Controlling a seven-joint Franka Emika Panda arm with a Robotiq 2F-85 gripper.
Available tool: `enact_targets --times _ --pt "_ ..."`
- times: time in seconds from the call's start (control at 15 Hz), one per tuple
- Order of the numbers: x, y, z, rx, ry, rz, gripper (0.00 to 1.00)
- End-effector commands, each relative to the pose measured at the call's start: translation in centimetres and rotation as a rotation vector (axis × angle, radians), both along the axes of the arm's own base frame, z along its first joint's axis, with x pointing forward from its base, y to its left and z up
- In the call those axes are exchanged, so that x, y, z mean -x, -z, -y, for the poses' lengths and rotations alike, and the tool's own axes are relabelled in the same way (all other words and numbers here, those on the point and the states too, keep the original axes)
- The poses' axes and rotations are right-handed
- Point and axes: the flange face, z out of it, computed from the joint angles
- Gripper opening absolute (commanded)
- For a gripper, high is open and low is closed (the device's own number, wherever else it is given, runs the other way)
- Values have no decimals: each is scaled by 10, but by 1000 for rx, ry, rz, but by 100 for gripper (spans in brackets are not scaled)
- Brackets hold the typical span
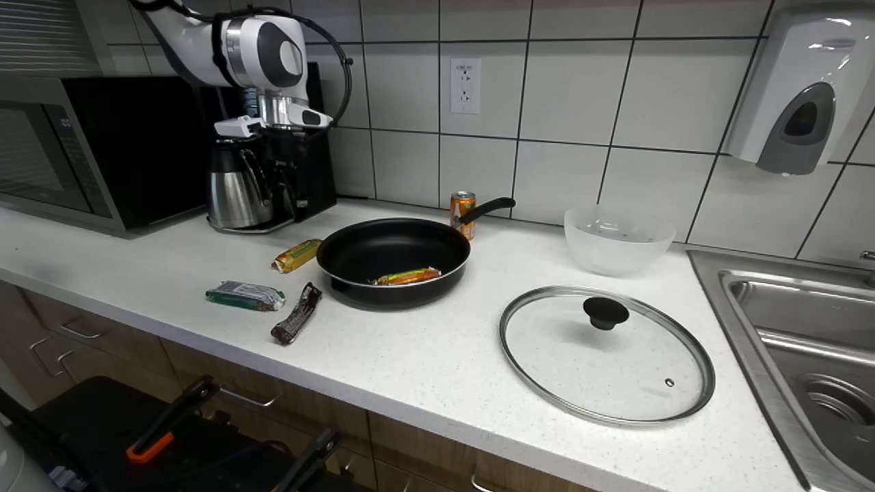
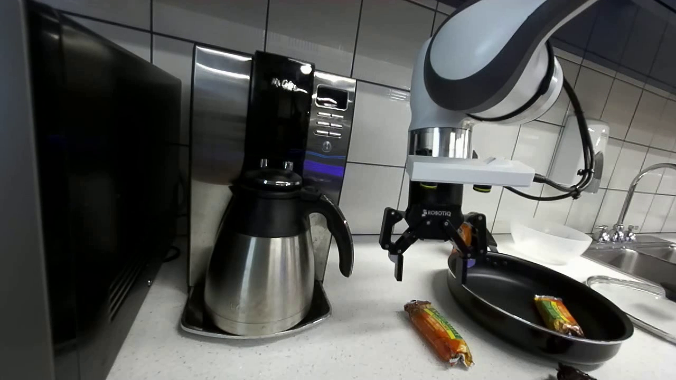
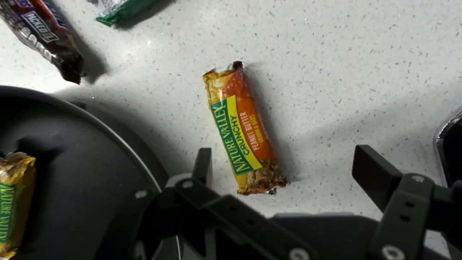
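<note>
White tiled wall (image 1: pixel 560 89) backs a speckled countertop (image 1: pixel 410 369), with a microwave (image 1: pixel 109 154) at the left edge of an exterior view and a steel sink (image 1: pixel 742 328) at its lower right. Right of centre in an exterior view hangs the gripper (image 2: pixel 430 270), fingers pointing down and spread wide, with a steel carafe (image 2: pixel 259 279) farther left. Below and near it, an orange granola bar (image 3: pixel 245 133) lies flat around the middle of the wrist view, beside a black frying pan (image 1: pixel 389 296); a second bar (image 3: pixel 16 202) lies inside the pan. At the wrist view's upper left are a dark-wrapped bar (image 3: pixel 41 39) and a green-wrapped bar (image 3: pixel 124 9). Right of centre in an exterior view, a clear lid (image 1: pixel 608 362) lies below a frosted bowl (image 1: pixel 618 246), and an orange can (image 1: pixel 463 203) stands partly behind the pan's handle (image 1: pixel 489 208).
</note>
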Motion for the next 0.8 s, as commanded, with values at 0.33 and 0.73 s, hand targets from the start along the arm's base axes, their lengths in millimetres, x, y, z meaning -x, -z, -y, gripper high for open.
enact_targets --times 0.33,0.73 --pt "-13 32 20 26 27 -64 100" --pt "-12 47 28 -8 49 -49 100"
